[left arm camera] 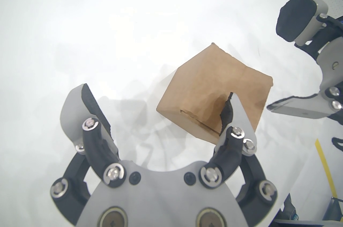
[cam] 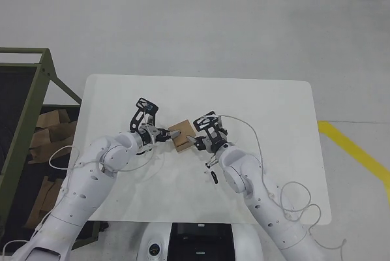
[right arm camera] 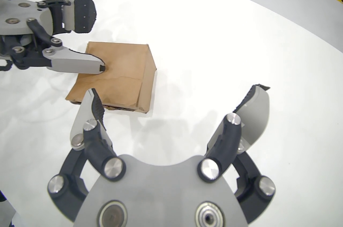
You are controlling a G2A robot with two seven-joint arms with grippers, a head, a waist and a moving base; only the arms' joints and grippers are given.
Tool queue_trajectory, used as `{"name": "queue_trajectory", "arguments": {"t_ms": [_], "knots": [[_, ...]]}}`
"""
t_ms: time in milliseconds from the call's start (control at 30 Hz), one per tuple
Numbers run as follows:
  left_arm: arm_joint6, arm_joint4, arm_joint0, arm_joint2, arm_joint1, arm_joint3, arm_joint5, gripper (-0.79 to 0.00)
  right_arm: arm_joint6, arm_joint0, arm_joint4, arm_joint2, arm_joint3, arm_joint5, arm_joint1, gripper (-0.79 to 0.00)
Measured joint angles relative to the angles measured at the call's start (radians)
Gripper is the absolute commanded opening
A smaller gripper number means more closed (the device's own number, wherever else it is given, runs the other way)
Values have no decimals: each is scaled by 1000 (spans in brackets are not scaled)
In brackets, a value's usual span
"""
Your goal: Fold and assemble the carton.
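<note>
A small brown carton (cam: 182,136) lies on the white table (cam: 280,111), its flaps folded in. My left gripper (cam: 162,125) is open beside it. One of its fingers (left arm camera: 235,110) rests on the carton (left arm camera: 211,83); the other finger (left arm camera: 85,105) hangs over bare table. From the right wrist view that fingertip (right arm camera: 91,66) presses on the carton's top (right arm camera: 123,75). My right gripper (right arm camera: 172,102) is open on the carton's other side, one finger (right arm camera: 92,105) at its edge and nothing between the jaws. In the top view the right gripper (cam: 203,132) is close to the carton.
A green-framed cart (cam: 25,117) holding flat cardboard pieces (cam: 48,130) stands past the table's left edge. A yellow line (cam: 364,163) runs on the floor to the right. White table surface extends around the carton.
</note>
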Motion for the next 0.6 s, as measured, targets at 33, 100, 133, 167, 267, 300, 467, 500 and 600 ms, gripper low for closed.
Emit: {"name": "queue_trajectory", "arguments": {"t_ms": [33, 100, 133, 167, 267, 300, 467, 500, 600], "knots": [[-1, 0, 0, 0, 0, 0, 0, 0, -6, 0, 6, 2, 4, 14, -1, 0], [-2, 1, 0, -1, -1, -1, -1, 0, -18, 0, 16, 6, 9, 36, -4, 0], [-2, 1, 0, -1, -1, -1, -2, 0, -21, 0, 17, 6, 10, 40, -4, 0], [-3, 0, 0, -2, -1, -1, -4, 0, -21, -1, 17, 6, 12, 42, -5, 0], [-3, 0, 0, -3, -1, 0, -5, 0, -13, 1, 14, 5, 22, 39, -6, 0], [-3, 0, 0, -3, -2, 0, -5, 0, -11, 2, 14, 4, 25, 37, -6, 0], [-2, 3, 2, -5, -2, -1, -6, 0, -8, 6, 18, 3, 42, 28, -8, 0], [-2, 3, 2, -6, -2, -1, -7, 0, -8, 6, 19, 3, 45, 27, -8, 0], [-3, 4, 4, -8, -3, -2, -8, 0, -8, 9, 22, 3, 53, 24, -9, 0]]}}
